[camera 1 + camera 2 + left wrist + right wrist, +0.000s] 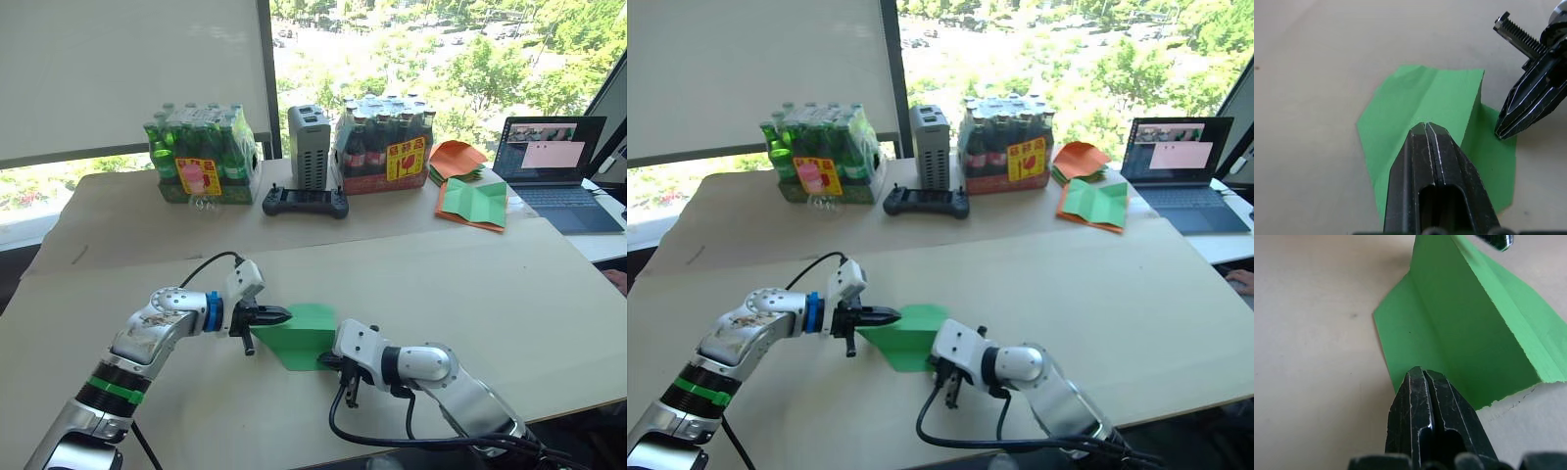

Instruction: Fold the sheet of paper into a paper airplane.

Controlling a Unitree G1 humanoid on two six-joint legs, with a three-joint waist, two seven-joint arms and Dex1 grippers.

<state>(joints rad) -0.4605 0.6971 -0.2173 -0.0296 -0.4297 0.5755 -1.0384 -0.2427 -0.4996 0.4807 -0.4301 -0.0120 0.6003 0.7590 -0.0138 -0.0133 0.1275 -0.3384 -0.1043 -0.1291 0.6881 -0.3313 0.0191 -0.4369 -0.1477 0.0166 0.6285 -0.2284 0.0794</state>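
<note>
Partly folded bright green sheet of paper (pixel 299 336) lies between both arms. Left gripper (pixel 277 315) and right gripper (pixel 1504 128) both have fingers pinched closed, left tips above the paper, right tips resting on it, gripping nothing.

Pale beige worktop (pixel 470 274), a second (pixel 118 211) butted behind it. Big window (pixel 411 49) behind: sunlit trees, daylight strong. White roller blind (pixel 127 69) drawn at left.

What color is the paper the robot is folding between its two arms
Plain bright green; the sheet of paper shows best in the left wrist view.
</note>
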